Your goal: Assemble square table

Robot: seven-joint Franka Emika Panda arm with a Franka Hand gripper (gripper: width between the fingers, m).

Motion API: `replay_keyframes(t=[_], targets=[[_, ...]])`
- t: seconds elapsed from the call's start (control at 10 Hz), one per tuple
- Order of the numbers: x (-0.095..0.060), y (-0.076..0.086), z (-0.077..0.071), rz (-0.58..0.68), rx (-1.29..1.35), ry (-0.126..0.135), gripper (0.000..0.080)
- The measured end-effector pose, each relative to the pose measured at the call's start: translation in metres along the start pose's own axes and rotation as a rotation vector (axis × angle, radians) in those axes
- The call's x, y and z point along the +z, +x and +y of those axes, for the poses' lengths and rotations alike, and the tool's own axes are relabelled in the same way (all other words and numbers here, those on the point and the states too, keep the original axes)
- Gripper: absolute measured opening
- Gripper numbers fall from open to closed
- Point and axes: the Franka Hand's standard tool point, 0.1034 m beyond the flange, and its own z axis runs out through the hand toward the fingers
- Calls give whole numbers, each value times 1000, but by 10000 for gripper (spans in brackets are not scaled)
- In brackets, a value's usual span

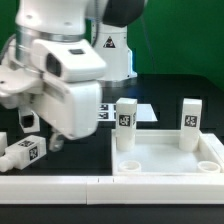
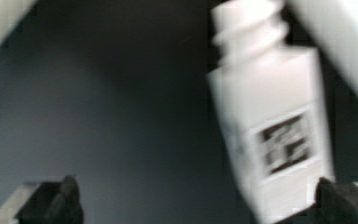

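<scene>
1. The end effector hangs with its jaws spread wide and holds nothing. A loose leg lies on the dark surface beneath it, between the fingertips but much nearer one than the other.
2. The leg's long axis crosses the jaws' closing line squarely. The next move probably needs a small sideways shift to centre the leg before the descent.
3. The leg is stubby and white, narrows to a neck at one end, and carries a black-and-white tag on its side.
4. All this sits to the exterior view's left of the square panel, apart from it. Two upright legs already stand in the panel's far corners.
</scene>
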Motion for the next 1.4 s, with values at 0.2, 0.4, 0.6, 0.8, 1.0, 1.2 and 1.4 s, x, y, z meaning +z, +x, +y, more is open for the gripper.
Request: replay_keyframes(t=[0.2, 0.4, 0.6, 0.8, 1.0, 1.2, 1.4], targets=[[2, -21, -14, 8, 26, 16, 649], [13, -17, -15, 23, 29, 29, 649], [29, 4, -5, 48, 42, 41, 649], [32, 8, -2, 51, 65, 40, 649], [31, 3, -5, 49, 75, 38, 649], [27, 4, -6, 46, 87, 33, 649], [14, -8, -13, 36, 93, 29, 649]])
